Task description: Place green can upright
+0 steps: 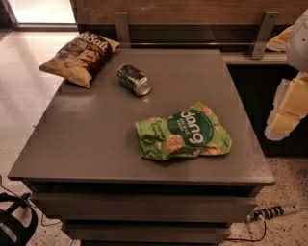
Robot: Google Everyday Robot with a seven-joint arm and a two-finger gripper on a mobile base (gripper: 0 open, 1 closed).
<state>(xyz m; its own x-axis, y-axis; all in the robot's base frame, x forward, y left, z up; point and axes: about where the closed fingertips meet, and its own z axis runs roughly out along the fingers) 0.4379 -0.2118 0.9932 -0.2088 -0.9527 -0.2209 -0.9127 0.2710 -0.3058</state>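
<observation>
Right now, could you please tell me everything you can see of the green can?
The green can is a small, dark green metal drink can with pale markings and a silvery end turned toward the camera. It lies on its side on the grey table, near the back, right of the chip bag without touching it. Only the table touches it; the end effector hangs beyond the table's right edge, far off.

This looks like an office break area or test space. A grey table [96,139] carries a chip bag [79,53] and a dang snack bag [185,132]. The polished floor [288,185] is speckled, the wall [192,9] is wood-panelled with metal brackets [262,33], and a power strip [274,211] lies below. The gripper [288,108] hangs at the right edge, beside the table.
</observation>
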